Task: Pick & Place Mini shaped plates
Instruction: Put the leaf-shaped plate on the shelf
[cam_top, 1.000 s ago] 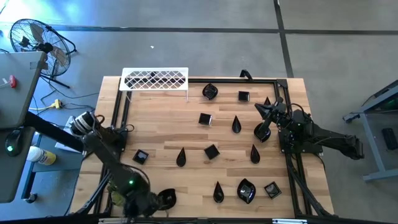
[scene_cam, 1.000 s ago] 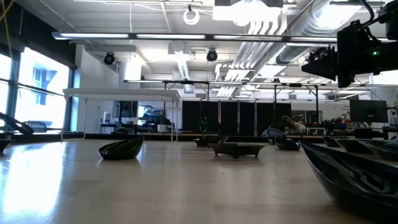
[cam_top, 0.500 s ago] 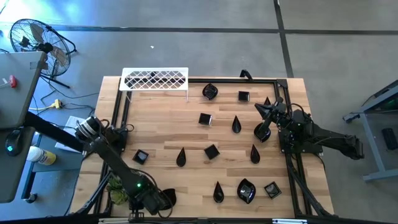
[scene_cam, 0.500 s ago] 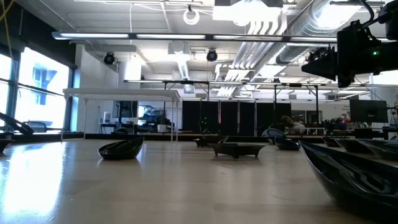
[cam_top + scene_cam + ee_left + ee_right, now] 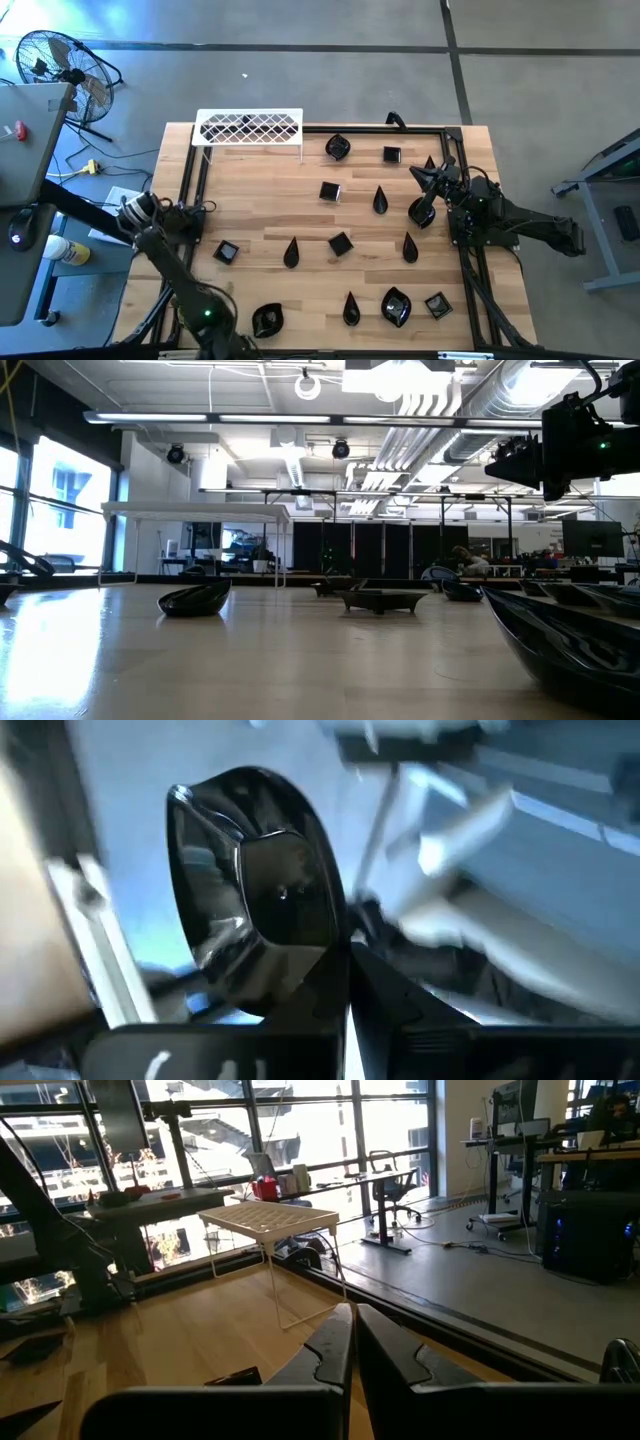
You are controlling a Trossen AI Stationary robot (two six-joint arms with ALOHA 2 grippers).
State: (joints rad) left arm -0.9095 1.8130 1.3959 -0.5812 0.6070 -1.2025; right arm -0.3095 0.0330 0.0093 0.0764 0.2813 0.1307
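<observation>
- Fingers of the left gripper (image 5: 345, 990) clench a black leaf-shaped plate (image 5: 255, 890) at the table's near-left edge (image 5: 150, 300).
- Right gripper (image 5: 353, 1342) is clenched empty, waiting at the right side.

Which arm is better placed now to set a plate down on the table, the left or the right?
The left. Its gripper is shut on a black plate at the table's near edge. The right gripper is shut and holds nothing, beside another plate.

No legible text or labels.
</observation>
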